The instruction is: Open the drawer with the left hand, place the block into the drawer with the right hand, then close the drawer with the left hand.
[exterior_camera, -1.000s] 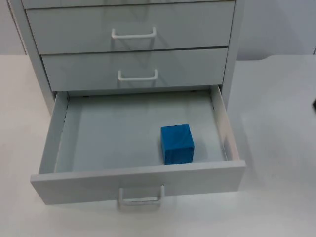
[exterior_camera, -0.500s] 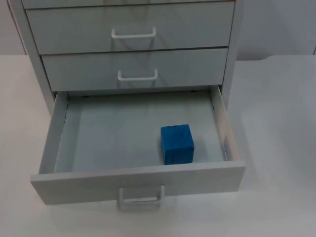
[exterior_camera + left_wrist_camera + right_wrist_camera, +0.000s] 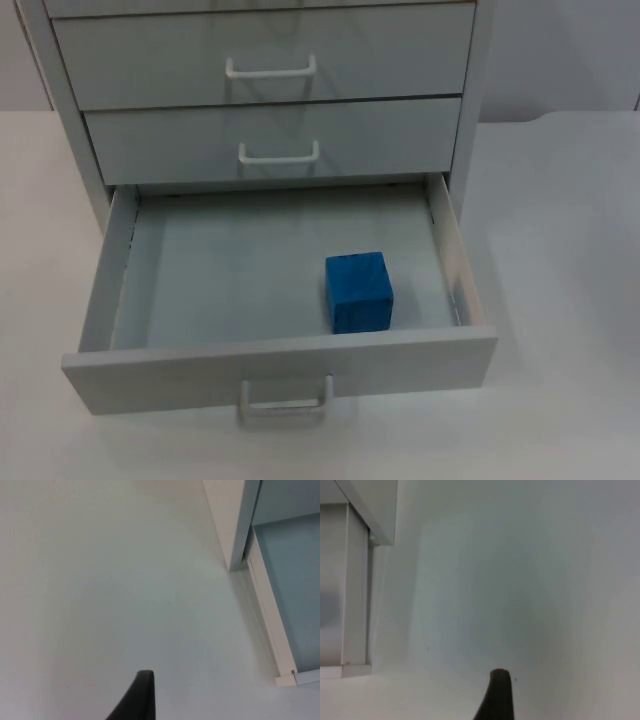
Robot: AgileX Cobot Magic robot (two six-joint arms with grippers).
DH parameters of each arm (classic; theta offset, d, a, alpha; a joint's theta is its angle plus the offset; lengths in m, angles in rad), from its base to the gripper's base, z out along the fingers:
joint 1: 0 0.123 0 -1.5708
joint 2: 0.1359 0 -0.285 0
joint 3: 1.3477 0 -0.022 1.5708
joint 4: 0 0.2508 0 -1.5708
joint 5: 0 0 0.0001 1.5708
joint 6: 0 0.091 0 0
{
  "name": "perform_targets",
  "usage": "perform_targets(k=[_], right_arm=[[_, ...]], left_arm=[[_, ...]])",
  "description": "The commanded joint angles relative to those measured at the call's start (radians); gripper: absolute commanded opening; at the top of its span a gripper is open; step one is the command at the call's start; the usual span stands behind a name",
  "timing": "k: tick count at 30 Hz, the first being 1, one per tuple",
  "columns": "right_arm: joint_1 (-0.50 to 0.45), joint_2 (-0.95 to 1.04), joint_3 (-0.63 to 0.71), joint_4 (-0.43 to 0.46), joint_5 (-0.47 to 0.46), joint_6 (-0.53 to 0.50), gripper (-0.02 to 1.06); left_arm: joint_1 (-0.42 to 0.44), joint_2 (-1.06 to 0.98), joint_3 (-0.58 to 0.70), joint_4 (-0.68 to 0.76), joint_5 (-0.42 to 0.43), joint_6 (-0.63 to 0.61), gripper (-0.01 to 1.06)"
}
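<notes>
Change: the right tool's tip has left the top view between the earliest picture and now; drawer and block lie as they did.
Drawer handle [image 3: 285, 396]: white loop on the front panel, nearest the camera, untouched.
Bottom drawer [image 3: 280, 370]: pulled fully out of the cabinet, its floor showing.
Blue block [image 3: 358, 291]: sits on the drawer floor, near the front panel and toward the right wall, touching neither side.
Left tool [image 3: 137, 700]: one black fingertip over bare table [image 3: 560, 250], beside the drawer's left wall [image 3: 267, 615]; opening cannot be told, nothing held.
Right tool [image 3: 495, 697]: one fingertip over the table, off the drawer's right side; opening cannot be told.
Cabinet [image 3: 265, 100]: three upper drawers shut, farthest back.
</notes>
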Motion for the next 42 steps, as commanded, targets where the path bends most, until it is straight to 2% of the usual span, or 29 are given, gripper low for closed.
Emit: perform_targets(k=[1,7,13,17,20,22,23,26,28,32,35,39,42], right_arm=[[-0.006,-0.006,0.006,0.003,-0.022,0.009,0.68],[-0.006,-0.001,0.011,0.003,-0.024,0.011,0.68],[-0.006,0.03,0.085,0.024,-0.06,0.02,0.68],[-0.006,0.019,0.083,0.032,-0.067,0.02,0.68],[-0.006,0.003,0.083,0.032,-0.068,0.014,0.68],[-0.006,0.001,0.083,0.027,-0.064,0.011,0.68],[-0.006,0.001,0.083,0.027,-0.064,0.011,0.68],[-0.006,0.001,0.083,0.028,-0.075,0.011,0.68],[-0.006,0.001,0.083,0.028,-0.079,0.011,0.68],[-0.006,0.001,0.083,0.028,-0.09,0.011,0.68],[-0.006,0.001,0.083,0.028,-0.099,0.011,0.68],[-0.006,0.001,0.083,0.03,-0.099,0.011,0.68],[-0.006,0.001,0.083,0.03,-0.099,0.011,0.68]], left_arm=[[0.003,-0.005,0.003,-0.018,0.005,-0.004,1.05],[0.003,-0.005,0.003,-0.091,0.007,0.084,1.05],[0.003,-0.005,0.003,-0.206,0.007,0.188,1.05],[0.002,-0.005,0.003,-0.29,0.007,0.26,1.0],[0.0,-0.005,0.003,-0.385,0.007,0.341,0.74],[0.0,-0.003,0.003,-0.454,0.003,0.427,0.45],[0.0,-0.003,0.003,-0.454,0.003,0.427,0.45],[0.0,-0.003,0.003,-0.6,-0.005,0.591,0.02],[0.0,0.002,0.001,-0.695,-0.005,0.694,0.0],[-0.003,0.048,-0.017,-0.801,0.021,0.785,0.0],[-0.009,0.094,-0.04,-0.811,0.04,0.795,0.0],[-0.064,0.168,-0.063,-0.802,0.032,0.807,0.0],[-0.161,0.236,-0.071,-0.77,-0.016,0.795,0.0]])
